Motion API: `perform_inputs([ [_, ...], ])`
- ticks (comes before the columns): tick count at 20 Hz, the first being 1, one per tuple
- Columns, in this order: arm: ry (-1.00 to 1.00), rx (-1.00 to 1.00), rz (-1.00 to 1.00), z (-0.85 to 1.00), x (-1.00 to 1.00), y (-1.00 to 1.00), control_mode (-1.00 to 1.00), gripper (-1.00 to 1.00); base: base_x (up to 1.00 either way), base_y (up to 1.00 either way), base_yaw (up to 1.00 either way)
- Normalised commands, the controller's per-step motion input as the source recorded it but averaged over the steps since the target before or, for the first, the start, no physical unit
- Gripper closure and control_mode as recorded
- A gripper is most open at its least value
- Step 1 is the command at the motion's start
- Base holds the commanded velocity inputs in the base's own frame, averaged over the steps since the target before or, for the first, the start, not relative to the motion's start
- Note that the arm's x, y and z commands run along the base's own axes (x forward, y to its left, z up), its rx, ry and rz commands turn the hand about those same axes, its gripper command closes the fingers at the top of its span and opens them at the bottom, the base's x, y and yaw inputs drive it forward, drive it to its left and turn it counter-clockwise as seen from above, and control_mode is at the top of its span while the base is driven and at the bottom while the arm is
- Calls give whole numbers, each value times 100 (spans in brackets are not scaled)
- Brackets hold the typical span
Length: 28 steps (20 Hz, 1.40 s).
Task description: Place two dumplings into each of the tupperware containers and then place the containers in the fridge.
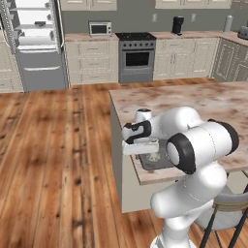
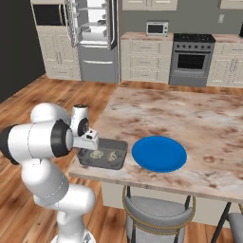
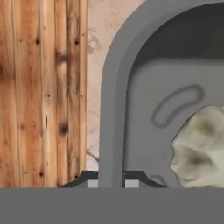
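Note:
A dark grey tupperware container (image 2: 119, 144) sits at the near left corner of the island counter (image 2: 190, 114), with two dumplings (image 2: 96, 154) lying inside it. My gripper (image 3: 109, 179) is down at the container's left end, shut on its flared rim (image 3: 114, 87), one fingertip on each side of the rim. One dumpling (image 3: 201, 148) lies just inside the tub near the grip. From the left base view the hand covers the container's (image 1: 152, 163) left end, and a dumpling (image 1: 154, 156) shows beside the gripper (image 1: 144, 153). The fridge (image 2: 95, 40) stands open across the room.
A round blue plate (image 2: 159, 153) lies right of the container. The counter's edge and wood floor (image 3: 39, 87) are directly beside the grip. Stools (image 2: 156, 213) stand under the near counter edge. An oven (image 1: 136, 58) and microwave (image 1: 100, 28) line the far wall.

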Motion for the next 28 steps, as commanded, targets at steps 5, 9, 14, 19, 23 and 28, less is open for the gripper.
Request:
perform_inputs([
  [5, -3, 0, 5, 27, 0, -8, -100, 100, 0, 0, 0],
  [9, 0, 0, 12, 67, -4, 0, -100, 100, 0, 0, 0],
  [14, 0, 0, 19, 68, -1, 1, -100, 100, 0, 0, 0],
  [19, 1, 0, 39, 52, -19, 12, -100, 100, 0, 0, 0],
  [23, 0, 0, 52, 21, -39, -1, -100, 100, 0, 0, 0],
  [28, -9, 0, 55, 8, -38, -15, -100, 100, 0, 0, 0],
])
